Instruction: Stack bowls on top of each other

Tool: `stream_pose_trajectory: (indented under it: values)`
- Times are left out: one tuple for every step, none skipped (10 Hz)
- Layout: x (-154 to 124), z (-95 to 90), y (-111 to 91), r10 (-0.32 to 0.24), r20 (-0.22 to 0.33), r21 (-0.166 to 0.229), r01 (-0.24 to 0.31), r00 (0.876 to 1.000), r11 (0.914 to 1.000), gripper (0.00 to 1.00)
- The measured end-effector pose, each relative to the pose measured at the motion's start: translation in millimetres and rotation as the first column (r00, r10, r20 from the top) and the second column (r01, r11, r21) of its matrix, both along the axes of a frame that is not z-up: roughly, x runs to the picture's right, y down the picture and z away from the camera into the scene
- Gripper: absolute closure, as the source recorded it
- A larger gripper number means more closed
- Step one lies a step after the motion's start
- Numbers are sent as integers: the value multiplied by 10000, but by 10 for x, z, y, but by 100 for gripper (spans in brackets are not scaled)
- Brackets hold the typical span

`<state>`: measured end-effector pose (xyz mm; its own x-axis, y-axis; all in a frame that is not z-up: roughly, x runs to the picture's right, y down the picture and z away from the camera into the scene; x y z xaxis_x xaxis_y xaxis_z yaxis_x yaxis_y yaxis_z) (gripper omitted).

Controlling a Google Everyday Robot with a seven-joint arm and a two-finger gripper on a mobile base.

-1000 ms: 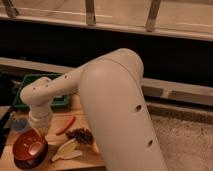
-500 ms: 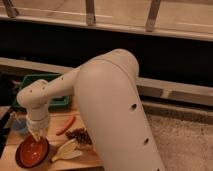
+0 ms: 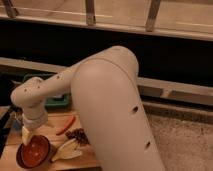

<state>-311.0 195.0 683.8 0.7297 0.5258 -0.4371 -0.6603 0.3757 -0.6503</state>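
The big white robot arm (image 3: 107,115) fills the middle and hides much of the wooden counter (image 3: 12,157). The gripper (image 3: 26,134) hangs at the lower left, its pale fingers (image 3: 25,135) just over the back rim of the round orange-red bowl (image 3: 34,150); they are apart. That bowl seems nested in a darker maroon bowl (image 3: 20,161), only its rim showing.

— What do we see at lower left?
— The gripper (image 3: 27,135) hangs at the rim of the orange-red bowl (image 3: 35,149), which sits inside the purple bowl (image 3: 20,159) on the wooden table (image 3: 10,155).
— And beside them?
— A red chili (image 3: 65,125).
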Motion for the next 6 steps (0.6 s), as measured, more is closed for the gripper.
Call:
stream_pose_trajectory:
  values:
    - [-15, -54, -94, -10, 28, 240, 9, 10000, 9997, 22]
    - [-39, -139, -264, -13, 55, 682, 9, 10000, 9977, 22]
    - [-47, -207, -440, -30, -4, 1128, 30, 10000, 9936, 22]
    - [-40, -236, -590, 90, -66, 1418, -79, 9999, 9899, 22]
    - [7, -213, -614, 81, -168, 1459, -56, 9998, 9893, 22]
    - [-5, -221, -614, 97, -141, 1455, -76, 9999, 9893, 22]
